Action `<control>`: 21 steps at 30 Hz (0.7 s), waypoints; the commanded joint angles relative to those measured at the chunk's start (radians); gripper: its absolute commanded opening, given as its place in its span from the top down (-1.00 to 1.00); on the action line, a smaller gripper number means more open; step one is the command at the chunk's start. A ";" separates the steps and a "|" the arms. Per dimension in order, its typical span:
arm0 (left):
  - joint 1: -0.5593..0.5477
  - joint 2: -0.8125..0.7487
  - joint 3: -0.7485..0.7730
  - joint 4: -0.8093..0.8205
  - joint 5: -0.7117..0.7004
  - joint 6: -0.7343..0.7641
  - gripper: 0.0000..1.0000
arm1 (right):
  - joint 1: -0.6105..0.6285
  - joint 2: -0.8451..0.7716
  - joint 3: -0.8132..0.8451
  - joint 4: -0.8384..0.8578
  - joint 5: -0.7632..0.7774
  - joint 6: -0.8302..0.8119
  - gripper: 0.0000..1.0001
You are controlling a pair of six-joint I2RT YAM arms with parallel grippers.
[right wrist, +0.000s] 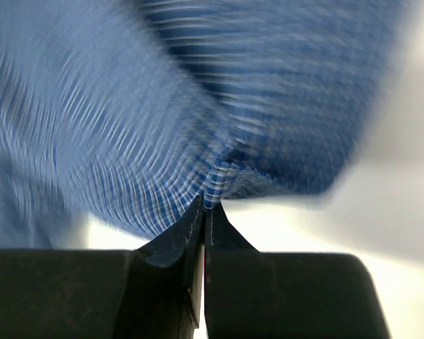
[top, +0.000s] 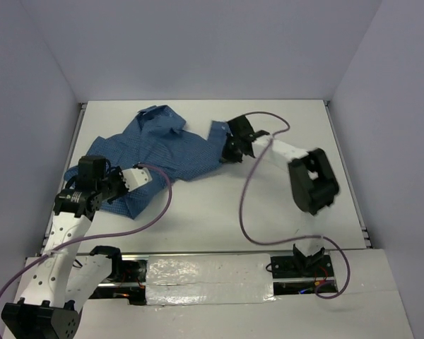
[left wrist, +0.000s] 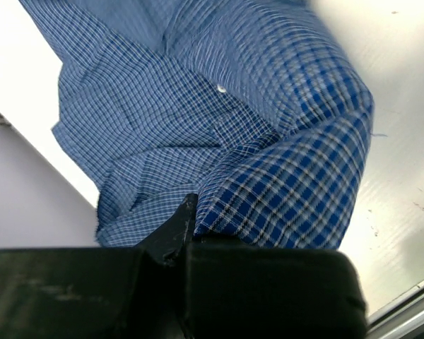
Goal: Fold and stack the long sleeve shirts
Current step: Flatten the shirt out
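Observation:
The blue finely checked long sleeve shirt [top: 162,148] lies crumpled on the white table at the back left, collar toward the far side. My left gripper [top: 131,185] is shut on the shirt's near lower edge; in the left wrist view the cloth [left wrist: 283,183] drapes over the fingers and a white button [left wrist: 220,88] shows. My right gripper [top: 230,145] is shut on the shirt's right edge and holds it a little above the table. In the right wrist view a pinch of blurred cloth [right wrist: 219,180] sits between the closed fingertips.
The white table [top: 283,205] has grey walls on three sides. Purple cables [top: 249,191] trail from both arms across the near half. The table's left edge [left wrist: 28,134] runs close beside the shirt.

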 commanded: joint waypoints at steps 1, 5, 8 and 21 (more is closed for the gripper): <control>0.008 -0.001 -0.015 0.067 0.012 -0.027 1.00 | 0.108 -0.350 -0.264 0.088 0.023 -0.253 0.99; 0.009 -0.004 -0.029 0.077 0.021 -0.001 1.00 | 0.195 -0.525 -0.455 -0.041 -0.034 -0.402 -0.19; 0.009 -0.003 -0.032 0.056 0.041 0.018 1.00 | 0.190 -0.669 -0.472 -0.069 0.016 -0.446 -0.47; 0.009 -0.033 -0.049 0.059 0.021 -0.005 1.00 | 0.072 -0.095 -0.020 -0.170 0.039 -0.453 -0.72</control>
